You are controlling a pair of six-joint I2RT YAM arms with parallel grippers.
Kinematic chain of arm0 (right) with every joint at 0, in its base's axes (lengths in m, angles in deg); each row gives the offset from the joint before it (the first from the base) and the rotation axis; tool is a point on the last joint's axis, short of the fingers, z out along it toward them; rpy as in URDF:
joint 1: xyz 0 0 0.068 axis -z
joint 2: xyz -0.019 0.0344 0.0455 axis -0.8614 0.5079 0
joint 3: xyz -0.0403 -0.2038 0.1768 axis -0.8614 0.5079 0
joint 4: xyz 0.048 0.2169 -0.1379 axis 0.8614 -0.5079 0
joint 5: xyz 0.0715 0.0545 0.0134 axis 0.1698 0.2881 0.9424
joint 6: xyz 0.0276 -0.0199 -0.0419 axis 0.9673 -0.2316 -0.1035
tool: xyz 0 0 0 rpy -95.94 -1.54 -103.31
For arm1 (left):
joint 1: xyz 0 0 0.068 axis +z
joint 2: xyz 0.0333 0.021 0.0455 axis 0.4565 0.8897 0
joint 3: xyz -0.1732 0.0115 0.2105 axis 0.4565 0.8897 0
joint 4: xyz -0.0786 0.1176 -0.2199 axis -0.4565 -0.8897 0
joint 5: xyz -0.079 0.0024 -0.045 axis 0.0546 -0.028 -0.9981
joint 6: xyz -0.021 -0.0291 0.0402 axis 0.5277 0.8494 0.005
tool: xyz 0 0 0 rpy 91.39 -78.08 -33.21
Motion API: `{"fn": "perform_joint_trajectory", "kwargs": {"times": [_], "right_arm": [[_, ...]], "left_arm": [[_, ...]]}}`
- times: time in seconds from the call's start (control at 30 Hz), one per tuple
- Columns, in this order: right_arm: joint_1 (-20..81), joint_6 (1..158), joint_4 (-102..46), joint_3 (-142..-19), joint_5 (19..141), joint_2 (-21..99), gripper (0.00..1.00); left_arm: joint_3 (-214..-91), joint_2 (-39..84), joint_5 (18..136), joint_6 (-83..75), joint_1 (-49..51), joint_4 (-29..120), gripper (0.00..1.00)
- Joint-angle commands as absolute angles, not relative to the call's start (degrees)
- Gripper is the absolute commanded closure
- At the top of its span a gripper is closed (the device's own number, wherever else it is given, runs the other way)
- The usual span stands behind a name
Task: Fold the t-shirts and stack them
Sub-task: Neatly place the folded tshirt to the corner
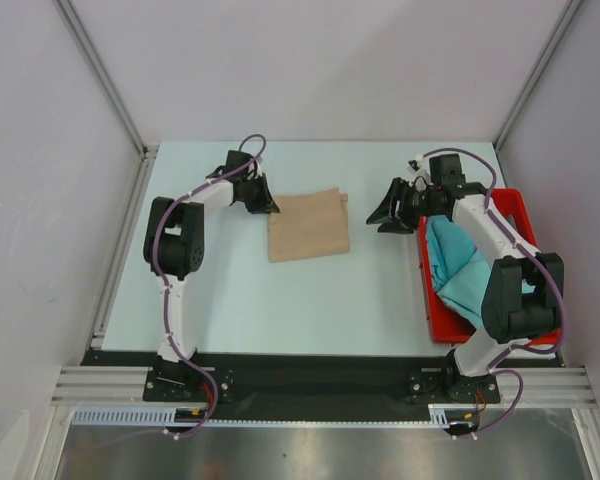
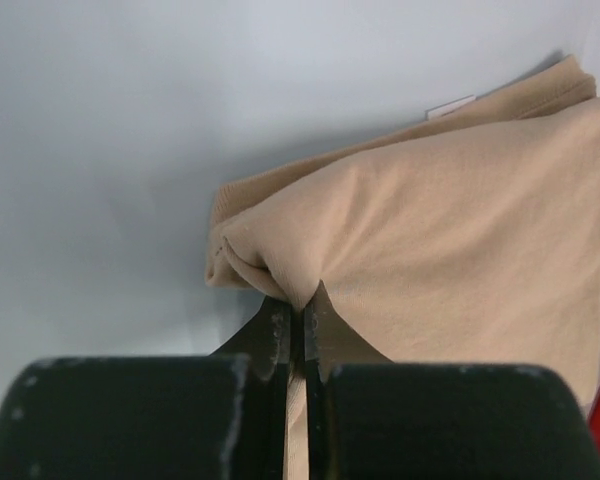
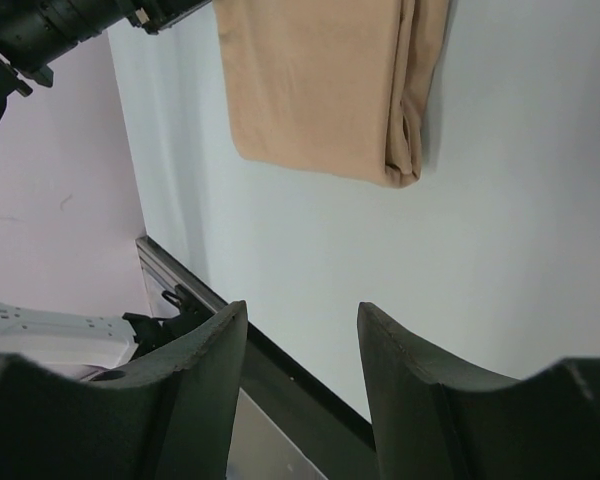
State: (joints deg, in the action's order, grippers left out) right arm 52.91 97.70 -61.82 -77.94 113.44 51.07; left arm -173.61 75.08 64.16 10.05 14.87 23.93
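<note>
Overhead, the folded tan t-shirt lies in the middle of the table with bare surface all round, the left gripper at its far-left corner; the red bin at the right edge holds a teal t-shirt. From the left wrist, the jaws pinch a tuck of tan cloth. From the right wrist, the right gripper hangs spread over bare surface, apart from the shirt's fold.

Red bin on pale table, right side
</note>
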Motion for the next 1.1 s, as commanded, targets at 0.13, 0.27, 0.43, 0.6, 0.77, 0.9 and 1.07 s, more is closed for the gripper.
{"fn": "perform_joint_trajectory", "kwargs": {"times": [0.13, 0.27, 0.43, 0.6, 0.77, 0.9, 1.07], "right_arm": [[52.0, 98.2, -62.2, -75.0, 115.3, 45.8, 0.46], [49.8, 97.3, -64.4, -74.1, 113.7, 44.5, 0.46], [47.5, 98.5, -65.4, -71.6, 112.7, 42.8, 0.46], [46.0, 99.4, -66.4, -70.4, 111.7, 43.1, 0.46], [45.0, 100.0, -67.6, -71.6, 110.8, 45.1, 0.46], [44.1, 99.9, -68.8, -73.5, 109.1, 47.4, 0.46], [42.9, 101.5, -68.3, -75.0, 108.3, 51.2, 0.47]], "left_arm": [[-174.1, 69.9, 77.3, 4.4, 14.5, 16.5, 1.0], [-176.7, 67.9, 87.4, -1.9, 15.0, 13.1, 1.0], [-177.8, 66.1, 93.6, -9.8, 16.9, 14.2, 1.0], [-180.7, 66.9, 98.6, -15.1, 19.7, 17.4, 1.0], [-186.4, 70.0, 101.7, -19.8, 22.8, 20.3, 1.0], [-191.6, 74.7, 102.3, -25.2, 25.0, 23.9, 1.0], [-200.6, 80.5, 102.1, -26.7, 26.9, 24.7, 1.0]]}}
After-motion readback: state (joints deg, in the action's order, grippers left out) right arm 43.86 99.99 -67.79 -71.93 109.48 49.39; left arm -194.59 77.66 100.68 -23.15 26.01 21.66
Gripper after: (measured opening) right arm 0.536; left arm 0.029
